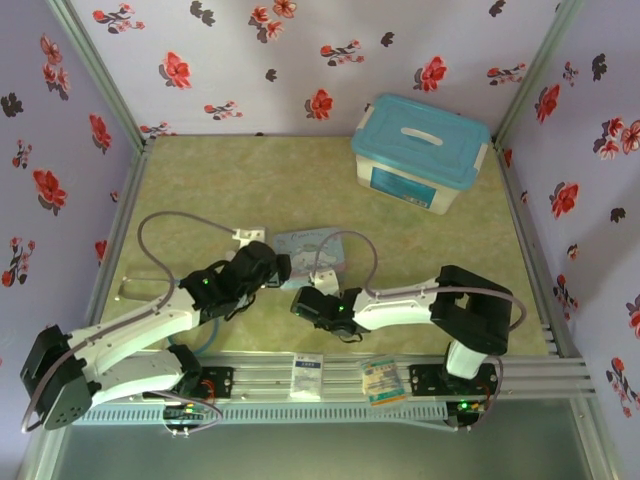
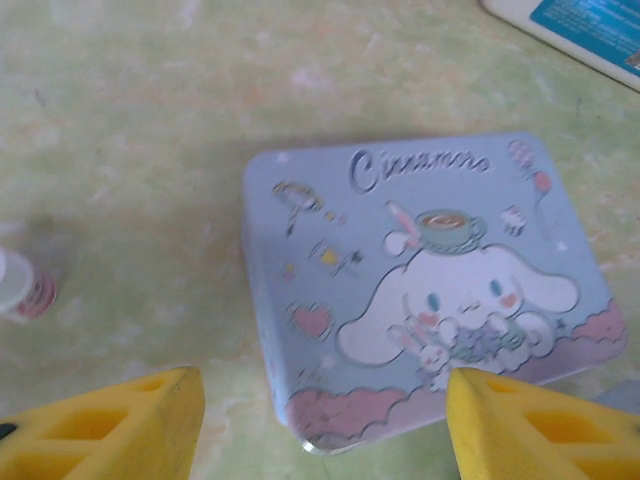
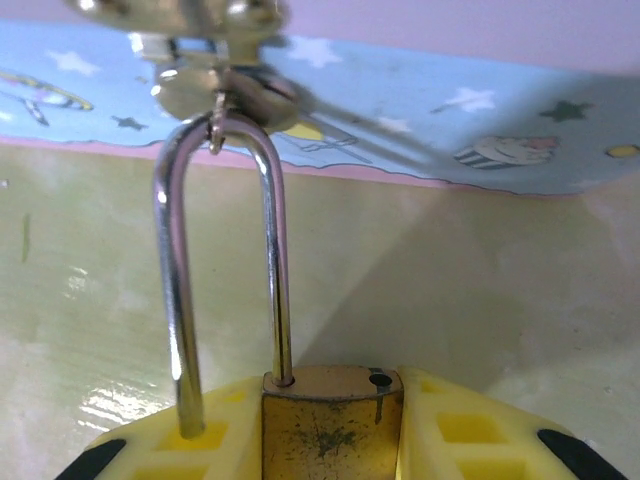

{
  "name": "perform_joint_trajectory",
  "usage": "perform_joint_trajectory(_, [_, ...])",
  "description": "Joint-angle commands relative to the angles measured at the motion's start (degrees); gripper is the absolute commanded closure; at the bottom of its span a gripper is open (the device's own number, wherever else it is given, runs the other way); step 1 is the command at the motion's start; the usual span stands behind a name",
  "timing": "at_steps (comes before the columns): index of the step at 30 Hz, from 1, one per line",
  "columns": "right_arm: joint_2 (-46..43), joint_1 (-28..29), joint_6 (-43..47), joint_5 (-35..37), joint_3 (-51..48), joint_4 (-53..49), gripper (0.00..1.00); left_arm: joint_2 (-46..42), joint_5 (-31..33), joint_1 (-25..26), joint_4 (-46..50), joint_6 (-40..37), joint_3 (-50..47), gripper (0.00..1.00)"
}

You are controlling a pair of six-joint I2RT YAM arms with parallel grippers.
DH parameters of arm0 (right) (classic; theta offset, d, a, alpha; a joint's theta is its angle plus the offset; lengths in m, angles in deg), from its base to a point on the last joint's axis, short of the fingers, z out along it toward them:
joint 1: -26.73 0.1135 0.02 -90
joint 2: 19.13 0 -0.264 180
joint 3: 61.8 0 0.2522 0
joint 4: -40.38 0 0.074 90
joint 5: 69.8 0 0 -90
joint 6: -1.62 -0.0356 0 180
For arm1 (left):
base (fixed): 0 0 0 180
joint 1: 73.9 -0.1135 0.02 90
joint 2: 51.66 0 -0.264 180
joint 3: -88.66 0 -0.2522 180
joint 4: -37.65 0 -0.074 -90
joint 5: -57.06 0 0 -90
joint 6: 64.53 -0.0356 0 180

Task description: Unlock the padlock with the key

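Your left arm [image 1: 140, 335] stretches forward, left gripper [image 2: 320, 430] tilted downward with jaws standing wide apart; your right arm [image 1: 400, 305] folds leftward, right gripper [image 3: 330, 450] low, jaws pressed on both sides of the padlock [image 3: 325, 410].

Lilac walls [image 1: 300, 60] w/ red & black flower print, mottled green-yellow tabletop [image 1: 250, 190], even light

Soft, even light falls from above in the top view, leaving only faint shadows beneath the arms on the table [image 1: 250, 190]. The left wrist view is hazy and washed out, the printed tin [image 2: 420, 290] slightly blurred. The right wrist view is sharper: bright glare streaks run down the shackle of the padlock [image 3: 330, 430], the clasp above is out of focus, and 1 broad grey shadow spreads to the right
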Motion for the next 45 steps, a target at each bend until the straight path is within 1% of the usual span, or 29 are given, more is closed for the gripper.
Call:
perform_joint_trajectory(1, [-2.2,-0.1,-7.5,-0.3,-4.4,5.5,0.69,4.6,1.1,-0.6,-1.4,-8.2,5.1,0.36])
perform_joint_trajectory(4, [-2.9,-0.1,-13.6,-0.7,-7.1,11.5,0.69,10.7,-2.4,-1.6,-5.5,-11.7,6.8,0.38])
perform_joint_trajectory(6, [-2.4,-0.1,-17.5,-1.5,-8.8,15.7,0.69,14.6,-3.9,-2.2,-7.1,-12.2,7.0,0.39])
perform_joint_trajectory(8, [-1.8,-0.2,-20.6,-1.6,-10.1,19.0,0.69,16.5,-5.5,-2.7,-9.9,-12.2,5.4,0.4])
perform_joint_trajectory(12, [-0.8,-0.2,-23.1,-0.9,-9.2,20.0,0.7,18.1,-5.8,-3.5,-12.8,-11.3,1.4,0.41])
perform_joint_trajectory(16, [1.0,-0.8,-25.1,-0.6,-6.8,20.2,0.71,18.8,-6.2,-3.5,-14.1,-12.0,-1.5,0.41])
perform_joint_trajectory(21, [4.2,-1.8,-29.2,0.4,-7.4,28.7,0.72,18.7,-6.1,-3.5,-16.0,-13.4,-5.0,0.43])
perform_joint_trajectory(26, [4.1,-2.2,-29.1,3.6,-4.0,26.5,0.73,18.4,-6.0,-3.6,-16.6,-14.8,-6.7,0.47])
perform_joint_trajectory(29, [3.7,-3.2,-29.8,4.7,-4.6,28.0,0.74,18.3,-5.5,-4.3,-17.1,-14.6,-8.1,0.49])
perform_joint_trajectory(33, [2.4,-4.0,-29.1,6.5,-4.9,26.2,0.74,17.5,-5.5,-5.5,-17.6,-13.7,-9.7,0.49])
perform_joint_trajectory(37, [1.9,-6.0,-30.0,5.7,-9.3,34.3,0.74,17.4,-5.5,-5.6,-18.3,-13.7,-10.4,0.5])
perform_joint_trajectory(40, [1.3,-6.9,-26.9,5.5,-9.6,36.4,0.75,17.8,-5.6,-5.9,-18.5,-13.6,-10.8,0.5])
perform_joint_trajectory(42, [0.7,-6.7,-25.7,5.0,-8.4,34.7,0.75,17.4,-5.5,-6.7,-19.0,-12.8,-11.4,0.5])
perform_joint_trajectory(44, [0.3,-6.1,-25.6,6.0,-8.4,33.3,0.75,15.8,-5.6,-7.6,-19.0,-10.5,-11.6,0.49])
perform_joint_trajectory(45, [0.0,-5.8,-25.7,6.6,-8.8,33.3,0.75,14.3,-5.9,-8.0,-18.7,-8.8,-11.4,0.47])
